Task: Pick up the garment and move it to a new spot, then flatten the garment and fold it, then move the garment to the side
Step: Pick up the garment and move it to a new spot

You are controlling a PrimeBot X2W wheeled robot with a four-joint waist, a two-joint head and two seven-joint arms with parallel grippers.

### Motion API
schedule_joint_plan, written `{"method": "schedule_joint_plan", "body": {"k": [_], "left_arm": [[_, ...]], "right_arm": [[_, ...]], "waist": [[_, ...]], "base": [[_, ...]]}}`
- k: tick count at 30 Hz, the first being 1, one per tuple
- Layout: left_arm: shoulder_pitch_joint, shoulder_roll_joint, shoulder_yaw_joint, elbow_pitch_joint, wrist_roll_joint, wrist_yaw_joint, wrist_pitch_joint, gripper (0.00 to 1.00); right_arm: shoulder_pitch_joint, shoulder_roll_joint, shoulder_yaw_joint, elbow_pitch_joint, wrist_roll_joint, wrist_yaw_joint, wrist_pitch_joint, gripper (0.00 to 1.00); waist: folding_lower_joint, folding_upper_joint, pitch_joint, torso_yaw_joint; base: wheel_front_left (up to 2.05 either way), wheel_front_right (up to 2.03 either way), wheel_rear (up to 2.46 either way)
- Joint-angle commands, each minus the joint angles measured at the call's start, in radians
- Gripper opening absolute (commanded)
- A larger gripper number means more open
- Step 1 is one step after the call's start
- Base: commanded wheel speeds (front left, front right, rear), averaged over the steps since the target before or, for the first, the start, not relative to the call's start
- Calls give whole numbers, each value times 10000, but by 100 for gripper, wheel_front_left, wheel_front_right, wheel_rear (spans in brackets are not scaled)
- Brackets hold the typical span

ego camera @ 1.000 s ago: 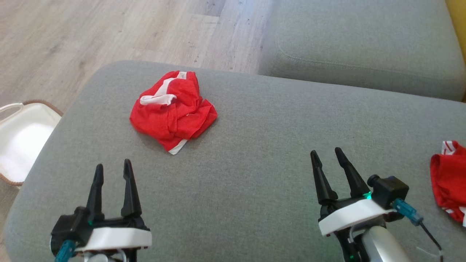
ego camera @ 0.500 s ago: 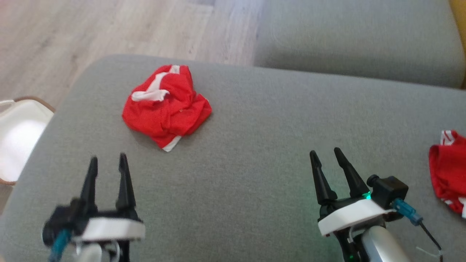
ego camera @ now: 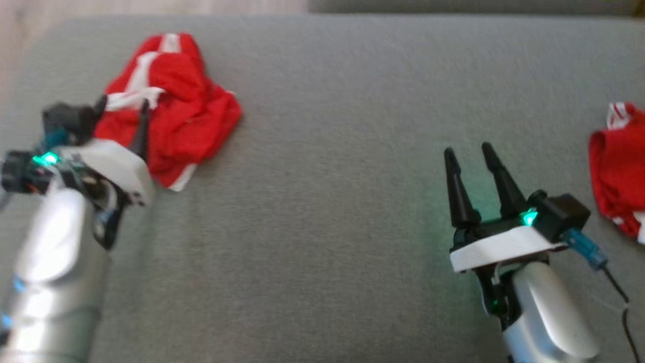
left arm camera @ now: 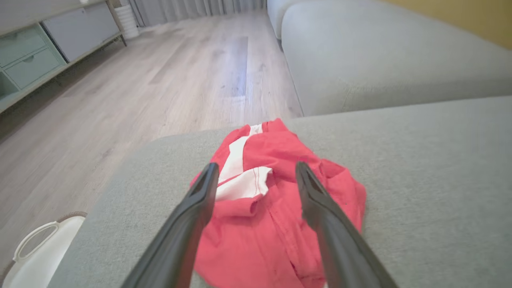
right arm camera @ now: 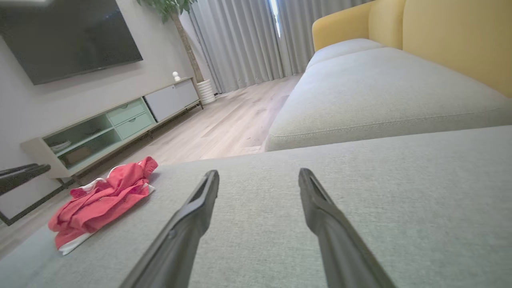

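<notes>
The garment (ego camera: 186,106) is a crumpled red heap with white stripes, lying near the far left corner of the grey cushion (ego camera: 332,201). My left gripper (ego camera: 124,102) is open at the garment's near-left side, and its fingers overlap the white band. In the left wrist view the garment (left arm camera: 276,148) lies between and beyond the open gripper (left arm camera: 257,166); whether the fingers touch it I cannot tell. My right gripper (ego camera: 471,150) stands open over bare cushion, far to the right of the garment. The right wrist view has the garment (right arm camera: 104,196) at its left, with the right gripper (right arm camera: 259,172) open and nothing between its fingers.
A second red and white cloth (ego camera: 617,166) lies at the cushion's right edge. A white basket (left arm camera: 36,248) stands on the wooden floor (left arm camera: 160,80) beside the cushion's left corner. Another grey seat (left arm camera: 380,52) lies beyond, and a low cabinet (right arm camera: 112,128) stands across the room.
The head camera has tilted down, so the whole picture has shifted. My left arm has reached forward to the garment's near side. The right gripper has moved a little and come lower, still open.
</notes>
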Motion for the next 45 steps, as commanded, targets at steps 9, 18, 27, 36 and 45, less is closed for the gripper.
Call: {"method": "schedule_joint_plan", "body": {"k": [9, 18, 27, 36, 45], "left_arm": [[-2486, 1798, -288, 2203, -349, -55, 1341, 100], [-2963, 2064, -309, 3752, -323, 222, 1154, 0], [-3095, 1829, -84, 3375, -564, 252, -1836, 0], [-2718, 1312, -50, 810, -711, 146, -3568, 0], [-1972, 660, -52, -2161, -779, 417, -3584, 0]], "right_arm": [[-713, -20, -153, -627, -169, -7, -109, 100], [-691, -20, -317, -699, -169, -7, -109, 100], [-553, -20, -384, -492, -176, -7, -109, 100], [-157, -20, -288, -233, -106, -7, -109, 100], [10, -20, -85, -140, 9, -7, -109, 100]], "waist": [[-3, 0, 1766, -1536], [-3, 0, 1880, -1798], [-3, 0, 1073, -1637], [-3, 0, -32, -1417], [-3, 0, -464, -1505]], "base": [[0, 0, 0], [0, 0, 0], [0, 0, 0], [0, 0, 0], [0, 0, 0]]}}
